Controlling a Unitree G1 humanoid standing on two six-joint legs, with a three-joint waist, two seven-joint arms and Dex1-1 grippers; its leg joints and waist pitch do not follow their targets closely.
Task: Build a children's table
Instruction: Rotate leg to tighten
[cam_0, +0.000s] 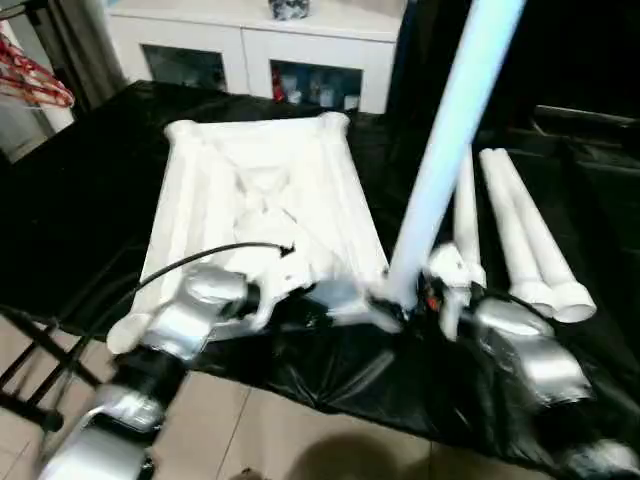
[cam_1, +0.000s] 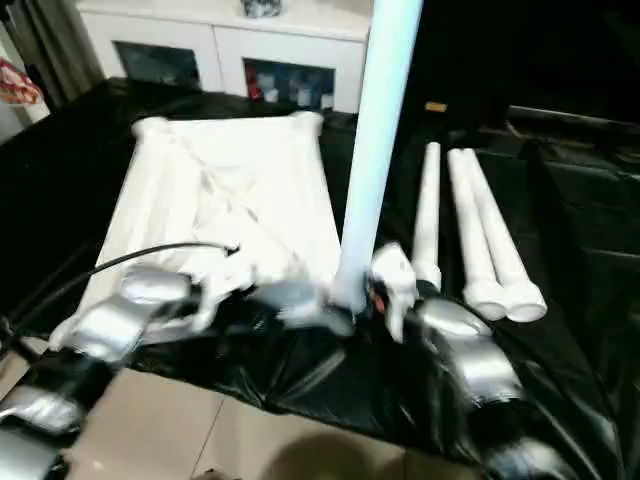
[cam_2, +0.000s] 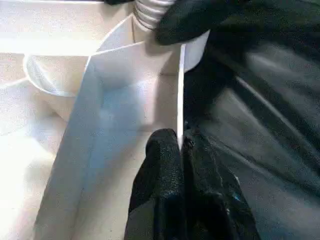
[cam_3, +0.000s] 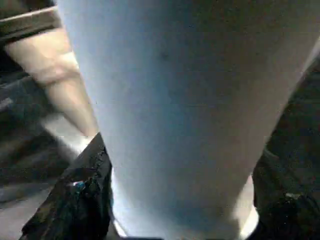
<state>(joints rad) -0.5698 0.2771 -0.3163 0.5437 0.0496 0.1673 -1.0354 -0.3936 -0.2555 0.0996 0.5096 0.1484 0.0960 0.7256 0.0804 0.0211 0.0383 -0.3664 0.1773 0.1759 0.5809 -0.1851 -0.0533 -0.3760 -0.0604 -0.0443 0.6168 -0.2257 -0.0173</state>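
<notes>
The white table top (cam_0: 260, 190) lies upside down on the black-covered bench, ribbed side up. One white leg (cam_0: 450, 130) stands nearly upright at its near right corner, leaning a little to the right. My right gripper (cam_0: 425, 290) is shut on the leg's lower end, with a black finger (cam_3: 75, 200) on each side of the tube (cam_3: 180, 100). My left gripper (cam_2: 180, 150) is shut on the thin near rim (cam_2: 179, 90) of the top, close to that corner. The leg's ribbed end (cam_2: 148, 10) shows at the corner, under a finger of the right gripper.
Three more white legs (cam_0: 530, 240) lie side by side on the black cover (cam_0: 90, 220), to the right of the top. A white glass-door cabinet (cam_0: 260, 40) stands behind the bench. Red hangers (cam_0: 35, 80) hang at far left. A black cable (cam_0: 180, 262) runs over my left forearm. Tiled floor (cam_0: 260, 430) lies below the near edge.
</notes>
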